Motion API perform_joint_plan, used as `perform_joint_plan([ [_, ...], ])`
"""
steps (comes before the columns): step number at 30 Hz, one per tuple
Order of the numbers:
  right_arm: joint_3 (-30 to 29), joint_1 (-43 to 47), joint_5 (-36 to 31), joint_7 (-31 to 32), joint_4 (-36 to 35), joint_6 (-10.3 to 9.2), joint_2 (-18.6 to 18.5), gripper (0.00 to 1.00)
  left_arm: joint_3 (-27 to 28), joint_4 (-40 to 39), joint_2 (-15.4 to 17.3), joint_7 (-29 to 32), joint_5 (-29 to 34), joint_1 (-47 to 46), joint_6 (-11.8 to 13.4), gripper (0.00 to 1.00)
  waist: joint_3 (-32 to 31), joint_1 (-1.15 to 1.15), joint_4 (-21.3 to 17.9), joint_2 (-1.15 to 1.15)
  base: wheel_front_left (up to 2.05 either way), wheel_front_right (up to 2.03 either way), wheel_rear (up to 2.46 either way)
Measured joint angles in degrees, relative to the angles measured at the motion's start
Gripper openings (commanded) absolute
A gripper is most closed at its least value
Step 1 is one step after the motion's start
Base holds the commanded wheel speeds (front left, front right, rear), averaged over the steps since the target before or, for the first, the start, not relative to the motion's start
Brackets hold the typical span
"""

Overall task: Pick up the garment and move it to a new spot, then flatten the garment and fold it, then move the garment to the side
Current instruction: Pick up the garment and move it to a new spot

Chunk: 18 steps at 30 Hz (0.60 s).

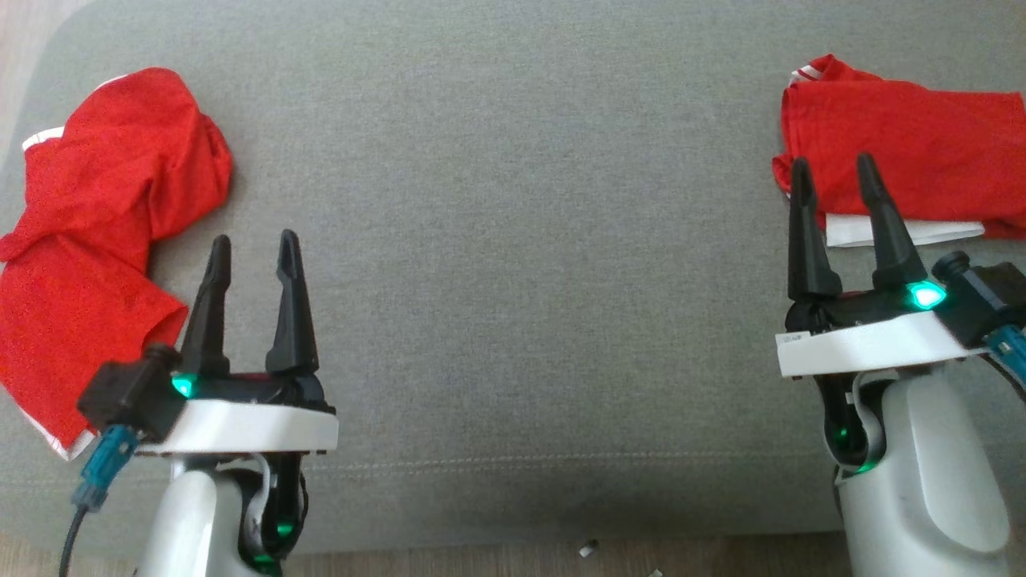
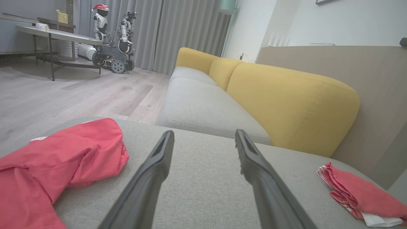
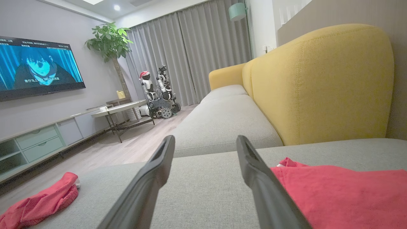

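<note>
A crumpled red garment (image 1: 96, 232) with white trim lies at the left edge of the grey cushion (image 1: 513, 240); it also shows in the left wrist view (image 2: 57, 162) and small in the right wrist view (image 3: 41, 200). A second red garment (image 1: 906, 152), folded flat with a white band below it, lies at the right edge, also seen as a red fold (image 2: 359, 194) and as a broad red sheet (image 3: 343, 197). My left gripper (image 1: 252, 244) is open just right of the crumpled garment, with nothing between its fingers. My right gripper (image 1: 834, 168) is open over the folded garment's left edge.
A yellow-backed sofa (image 2: 286, 101) runs on beyond the cushion. Wood floor (image 2: 63, 92), a low table (image 2: 54, 35), another robot (image 3: 159, 92), a plant (image 3: 111, 41) and a TV (image 3: 38, 66) over a cabinet stand farther off. Small bits of debris (image 1: 589, 549) lie on the floor at the cushion's near edge.
</note>
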Motion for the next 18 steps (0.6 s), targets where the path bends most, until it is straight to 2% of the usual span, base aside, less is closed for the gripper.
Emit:
perform_joint_plan([
  [10,-0.34,0.01,-1.27,0.09,1.16,0.00,0.38,1.00,-0.53,1.31,0.00,0.00,0.00,-0.08,-0.91,1.00,0.50,0.00,0.36,0.00,0.00,0.00,0.00],
  [18,2.16,0.04,-1.24,1.10,0.92,0.00,-0.08,1.00,-0.09,1.22,-0.01,0.00,-0.47,-0.24,-0.30,1.00,0.68,0.00,5.69,0.00,0.00,0.00,0.00],
])
